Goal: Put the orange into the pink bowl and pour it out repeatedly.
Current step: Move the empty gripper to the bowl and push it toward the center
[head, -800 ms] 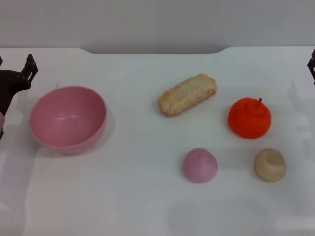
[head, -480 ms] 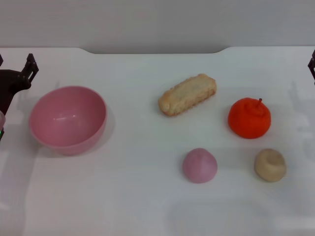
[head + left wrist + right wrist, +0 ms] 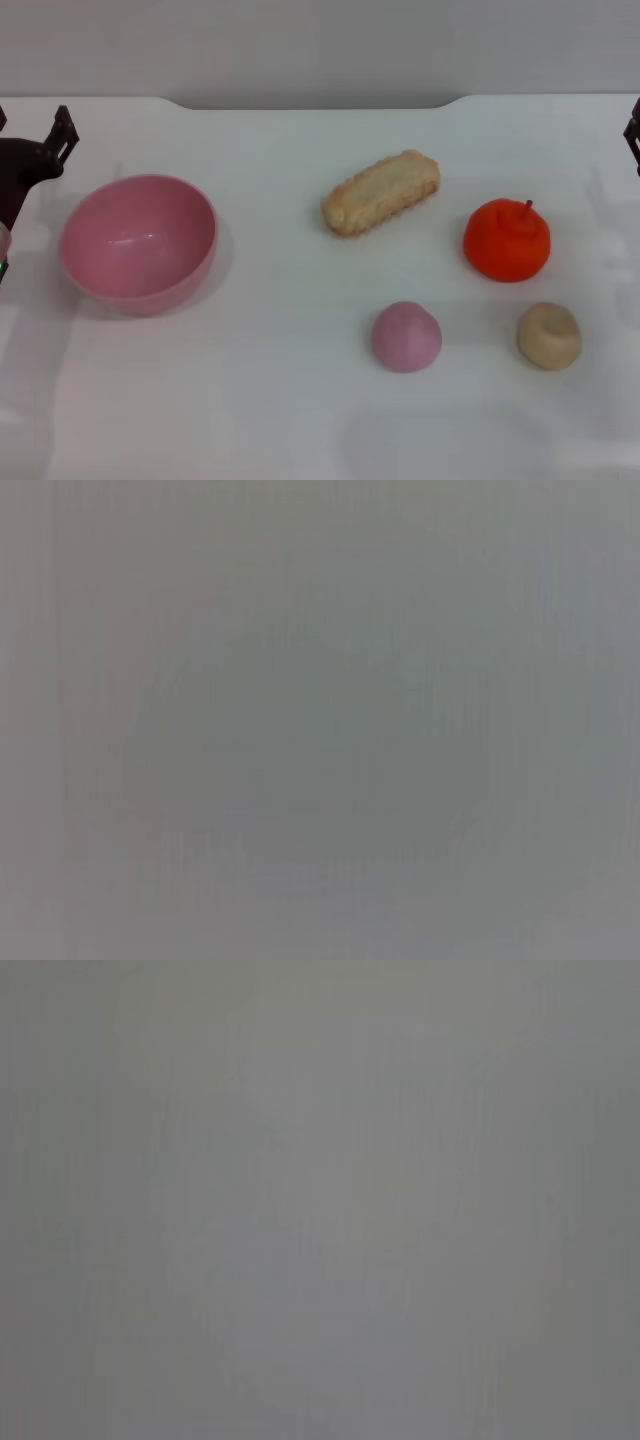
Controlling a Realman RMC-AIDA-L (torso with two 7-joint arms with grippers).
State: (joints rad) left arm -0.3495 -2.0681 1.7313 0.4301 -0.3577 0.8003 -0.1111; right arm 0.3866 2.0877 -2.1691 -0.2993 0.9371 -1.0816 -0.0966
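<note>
Sitting on the worktop (image 3: 300, 420), orange (image 3: 507, 240) at robot's right, stem up | pink bowl (image 3: 138, 243) empty, far left | right gripper (image 3: 633, 130) nearer the orange; left gripper (image 3: 35, 160) beside bowl | fingers' state: open on left; cannot tell for right.

The head view is bright and evenly lit from overhead, sharp across the white table (image 3: 300, 400), with soft faint shadows beside the pink bowl (image 3: 138, 243) and a small glare patch inside it; both wrist views show only featureless grey blur
</note>
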